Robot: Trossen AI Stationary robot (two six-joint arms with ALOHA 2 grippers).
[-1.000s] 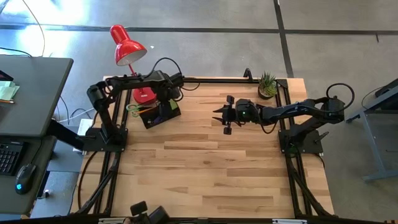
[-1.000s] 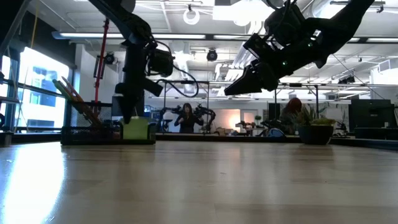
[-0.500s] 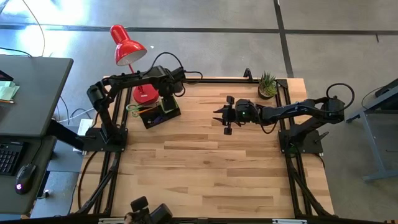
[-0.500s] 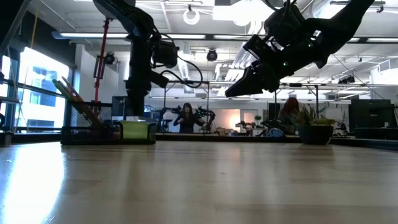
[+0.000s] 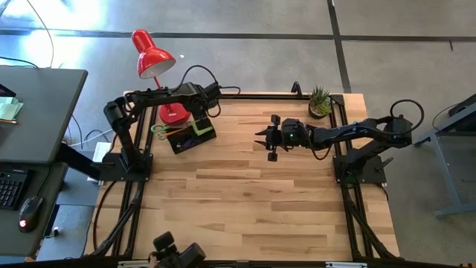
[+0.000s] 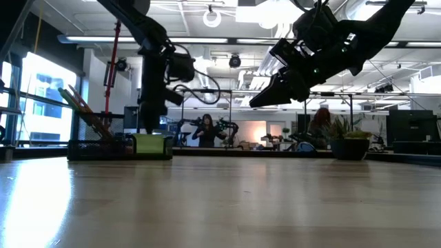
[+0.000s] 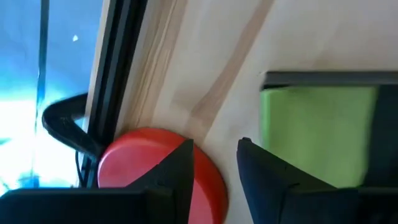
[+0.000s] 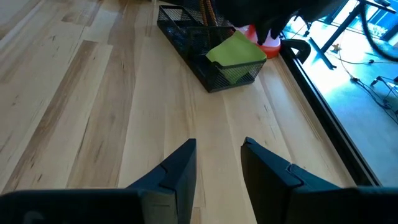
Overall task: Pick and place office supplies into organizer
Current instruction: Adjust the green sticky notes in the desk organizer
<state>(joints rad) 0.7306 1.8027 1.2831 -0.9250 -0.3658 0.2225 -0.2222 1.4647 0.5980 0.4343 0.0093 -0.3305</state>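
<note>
The black organizer (image 5: 181, 142) stands at the table's far left. A lime-green sticky-note pad (image 5: 201, 126) lies in its right end, and orange pencils (image 6: 85, 110) lean up out of its left end. Green-handled scissors (image 5: 159, 129) lie at that left end too. My left gripper (image 7: 214, 165) hangs open and empty, pointing down just beyond the organizer's far side, between the pad (image 7: 317, 130) and the red lamp base (image 7: 146, 165). My right gripper (image 5: 260, 138) hovers open and empty above the table's middle, pointing toward the organizer (image 8: 186, 37).
A red desk lamp (image 5: 152, 53) stands at the far left with its round base (image 5: 172, 113) right behind the organizer. A small potted plant (image 5: 320, 100) sits at the far right. Bare wood (image 5: 245, 201) stretches across the middle and near side.
My left gripper has risen a little from the organizer's right end and drawn back toward the far edge, turning at the wrist. The sticky-note pad, earlier standing higher, now sits lower in the organizer.
</note>
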